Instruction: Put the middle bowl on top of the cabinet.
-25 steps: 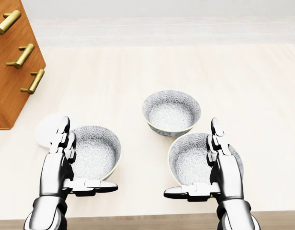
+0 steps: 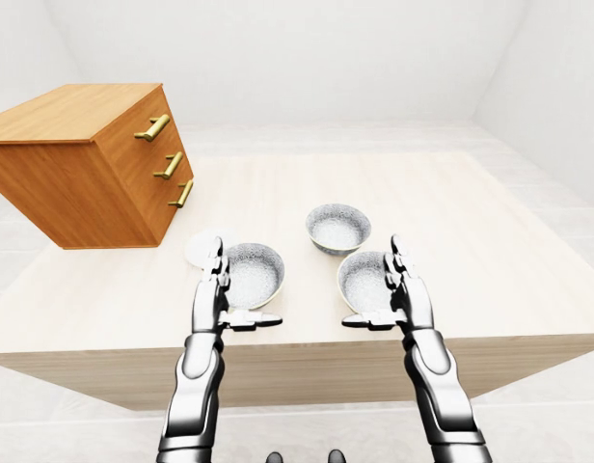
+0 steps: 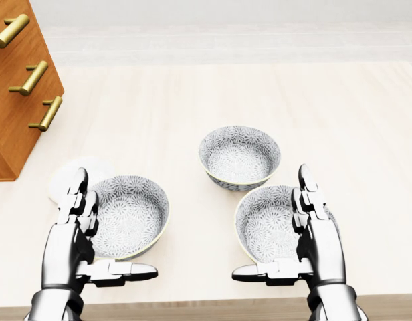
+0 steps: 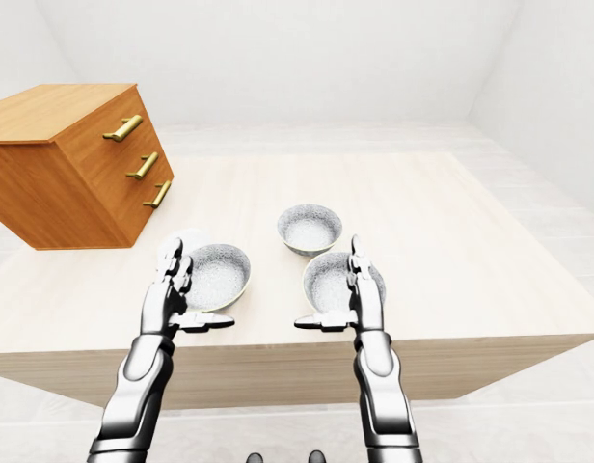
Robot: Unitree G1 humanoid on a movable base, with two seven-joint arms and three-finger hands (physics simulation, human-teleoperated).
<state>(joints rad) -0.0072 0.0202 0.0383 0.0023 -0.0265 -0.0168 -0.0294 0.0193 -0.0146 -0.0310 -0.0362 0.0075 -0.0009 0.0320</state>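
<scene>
Middle bowl (image 3: 239, 157) — upright on the pale table (image 3: 192, 100)

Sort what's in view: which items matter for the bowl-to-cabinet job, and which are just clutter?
Job: middle grey patterned ceramic bowl; orange-brown wooden cabinet with brass handles; left hand and right hand, fingers open, holding nothing.

Lying about: left patterned bowl; right patterned bowl; flat white round disc at the left bowl's upper-left in the head view; pale wooden table, support only.

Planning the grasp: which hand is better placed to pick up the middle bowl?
Right, probably. The right hand stands nearer the middle bowl; the left hand is farther off, beyond the left bowl, though the cabinet sits left.
</scene>
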